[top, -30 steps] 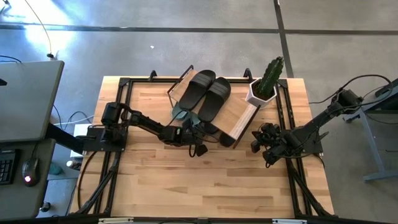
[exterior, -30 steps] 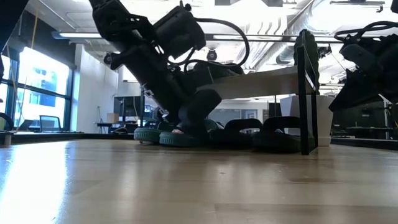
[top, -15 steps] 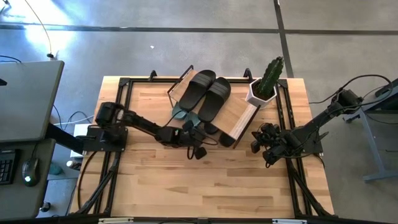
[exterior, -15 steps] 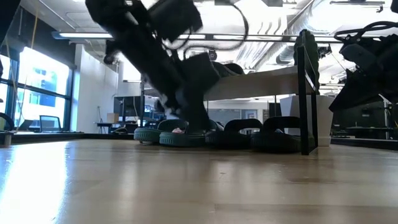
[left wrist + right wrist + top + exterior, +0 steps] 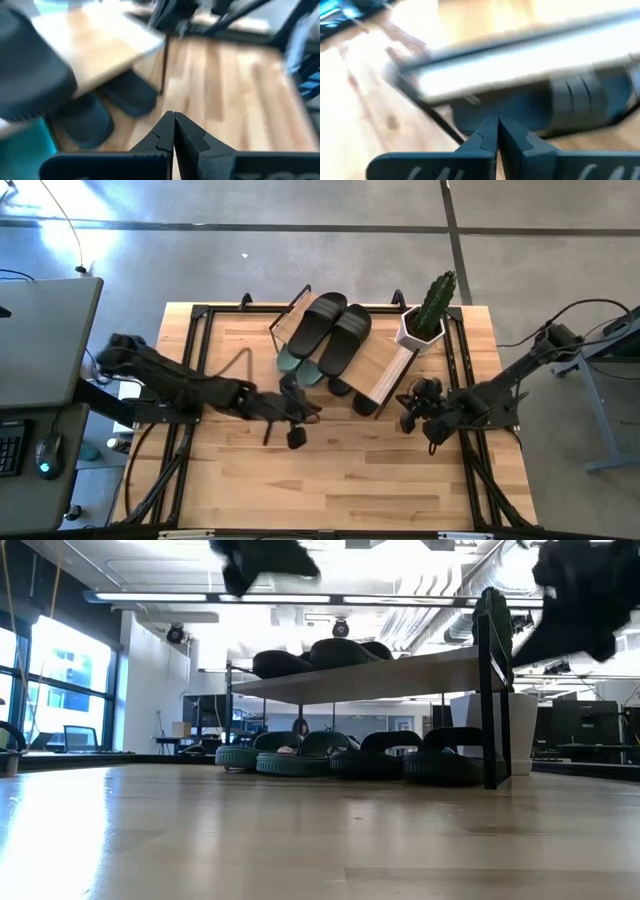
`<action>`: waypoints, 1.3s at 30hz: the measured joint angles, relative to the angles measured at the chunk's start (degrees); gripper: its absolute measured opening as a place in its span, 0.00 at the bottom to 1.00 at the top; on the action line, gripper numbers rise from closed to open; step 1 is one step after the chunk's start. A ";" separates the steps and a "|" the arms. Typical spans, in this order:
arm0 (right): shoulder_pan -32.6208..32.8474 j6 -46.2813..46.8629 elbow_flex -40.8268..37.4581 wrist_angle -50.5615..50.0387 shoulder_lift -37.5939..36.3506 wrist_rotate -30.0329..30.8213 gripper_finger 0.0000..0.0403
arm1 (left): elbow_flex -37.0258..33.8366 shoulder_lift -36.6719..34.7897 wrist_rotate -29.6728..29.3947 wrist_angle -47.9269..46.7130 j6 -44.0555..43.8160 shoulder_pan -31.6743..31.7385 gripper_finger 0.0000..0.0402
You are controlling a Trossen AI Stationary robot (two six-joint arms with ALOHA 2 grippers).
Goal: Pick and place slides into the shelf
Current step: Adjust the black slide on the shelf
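Observation:
The shelf stands at the table's far middle, with two black slides side by side on its plank top. Under it, on the table, a green pair rests on its soles beside a black pair. My left gripper hangs shut over the table just in front of the shelf; its wrist view shows the fingers closed and empty. My right gripper is shut at the shelf's right end, facing the black slides under the plank.
A potted cactus in a white pot stands at the shelf's far right corner. Black frame rails run along the table's edges. Bare wood stretches across the table's near half.
My left gripper has drawn back from the slides under the shelf toward the near-left and risen, its arm folding back toward the table's left edge. The slides stay where they were under the shelf. My right gripper has lifted slightly beside the shelf's right end.

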 joint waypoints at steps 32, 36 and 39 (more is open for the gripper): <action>-34.26 -39.55 18.84 7.96 2.24 -24.32 0.00 | 0.00 -15.23 24.49 2.40 5.55 25.04 0.00; -38.24 -44.90 18.84 9.21 6.23 -31.96 0.00 | 0.00 -15.23 25.95 2.31 4.48 24.98 0.00; -39.30 -47.80 18.84 8.56 9.95 -35.54 0.00 | 0.00 -15.23 25.94 2.33 4.06 24.99 0.00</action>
